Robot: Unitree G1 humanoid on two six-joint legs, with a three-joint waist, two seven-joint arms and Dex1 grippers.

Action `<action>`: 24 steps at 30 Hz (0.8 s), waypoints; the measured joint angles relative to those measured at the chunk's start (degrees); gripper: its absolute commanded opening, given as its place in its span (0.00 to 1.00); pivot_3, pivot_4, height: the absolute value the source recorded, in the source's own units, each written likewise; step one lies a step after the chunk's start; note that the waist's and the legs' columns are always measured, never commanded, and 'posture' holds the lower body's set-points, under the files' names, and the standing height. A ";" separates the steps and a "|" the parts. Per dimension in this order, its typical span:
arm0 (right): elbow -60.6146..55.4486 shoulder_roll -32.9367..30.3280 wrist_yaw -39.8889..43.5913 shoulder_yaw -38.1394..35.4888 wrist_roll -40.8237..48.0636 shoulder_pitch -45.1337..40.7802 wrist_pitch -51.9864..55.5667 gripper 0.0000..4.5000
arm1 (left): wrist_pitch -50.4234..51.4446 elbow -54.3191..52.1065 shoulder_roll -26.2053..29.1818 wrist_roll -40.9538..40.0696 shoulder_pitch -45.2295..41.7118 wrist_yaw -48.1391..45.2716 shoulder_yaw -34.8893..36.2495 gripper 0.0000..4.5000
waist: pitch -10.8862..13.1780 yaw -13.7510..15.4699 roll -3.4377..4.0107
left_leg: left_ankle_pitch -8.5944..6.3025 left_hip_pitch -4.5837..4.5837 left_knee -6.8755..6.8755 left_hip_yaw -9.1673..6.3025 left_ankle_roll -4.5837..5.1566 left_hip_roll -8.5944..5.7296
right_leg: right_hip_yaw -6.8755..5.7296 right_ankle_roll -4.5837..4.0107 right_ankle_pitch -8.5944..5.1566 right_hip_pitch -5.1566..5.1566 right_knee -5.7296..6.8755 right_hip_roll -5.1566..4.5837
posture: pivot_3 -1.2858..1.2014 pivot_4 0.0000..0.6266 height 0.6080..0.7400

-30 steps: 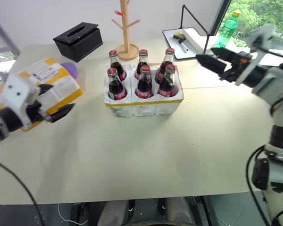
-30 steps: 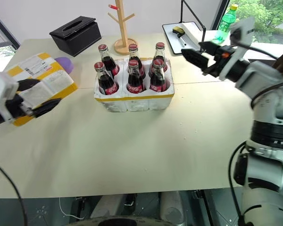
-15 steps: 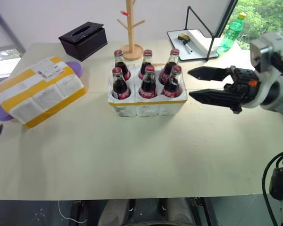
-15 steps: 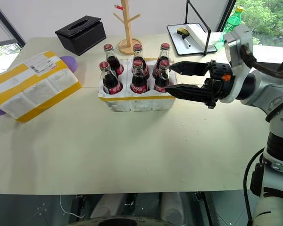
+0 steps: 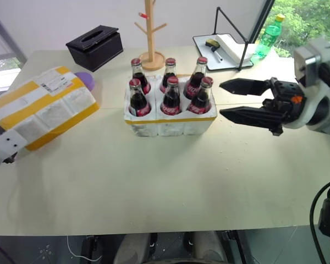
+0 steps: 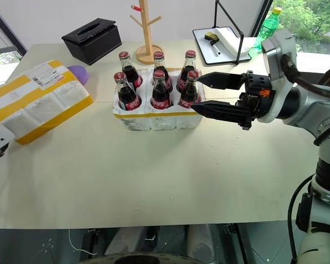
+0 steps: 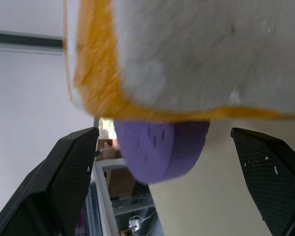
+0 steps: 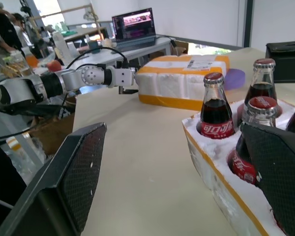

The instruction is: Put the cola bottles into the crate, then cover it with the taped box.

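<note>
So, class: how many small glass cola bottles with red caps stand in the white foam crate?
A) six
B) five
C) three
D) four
A: two rows of three cola bottles fill the wells of the crate.
</note>
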 measured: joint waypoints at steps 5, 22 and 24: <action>-1.33 -1.30 -1.99 -1.85 1.61 1.64 0.27 0.99 | -3.17 9.91 -0.59 0.61 -5.35 3.03 -3.32 1.00 | -0.05 0.01 -0.10 | 0.00 0.00 0.01 0.01 0.00 0.00 | 0.00 0.00 0.00 0.01 0.01 0.01 | 0.52 0.24 0.97; -1.76 -3.74 -4.95 -3.25 4.01 4.43 0.09 1.00 | -8.20 25.33 -0.73 1.85 -19.44 7.59 -10.90 0.09 | -0.20 0.10 -0.34 | 0.01 0.00 0.08 0.01 0.02 -0.04 | 0.00 0.02 0.01 0.03 0.07 -0.01 | 0.52 0.24 0.97; -1.72 -4.23 -4.93 -3.25 4.03 5.14 0.18 1.00 | -8.32 25.43 -0.69 1.80 -19.45 7.74 -11.30 0.09 | -0.20 0.13 -0.35 | 0.01 0.00 0.09 0.01 0.02 -0.04 | 0.00 0.02 0.01 0.04 0.07 -0.02 | 0.52 0.24 0.97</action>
